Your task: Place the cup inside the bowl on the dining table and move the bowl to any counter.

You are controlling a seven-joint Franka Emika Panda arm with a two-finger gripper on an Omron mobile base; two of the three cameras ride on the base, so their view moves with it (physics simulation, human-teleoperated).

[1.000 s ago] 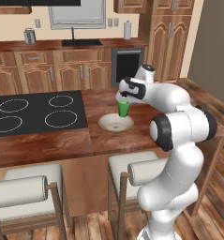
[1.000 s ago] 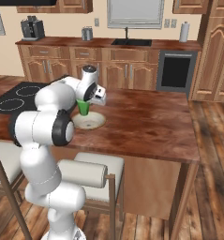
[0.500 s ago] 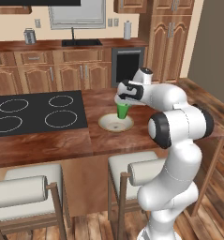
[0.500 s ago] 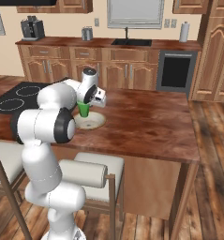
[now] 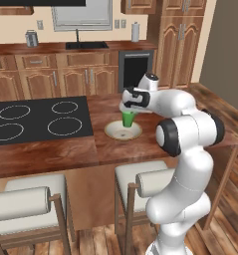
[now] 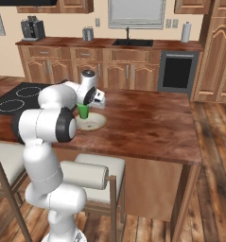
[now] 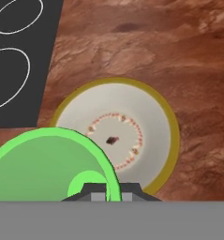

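Observation:
The green cup hangs upright just above the beige bowl, with my gripper shut on its rim from above. The bowl lies on the reddish-brown dining table, right of the black cooktop. From the right base view the cup is over the bowl's left part, under the gripper. In the hand view the cup's open mouth covers the bowl's lower left, and the gripper pinches the cup's rim. I cannot tell whether the cup's base touches the bowl.
Two white-cushioned stools stand at the table's near side. The wall counter behind holds a sink, grey canisters and a coffee machine. The table's right half is bare wood.
The gripper has carried the cup slightly down and to the left, closer over the bowl. The bowl has stayed in place.

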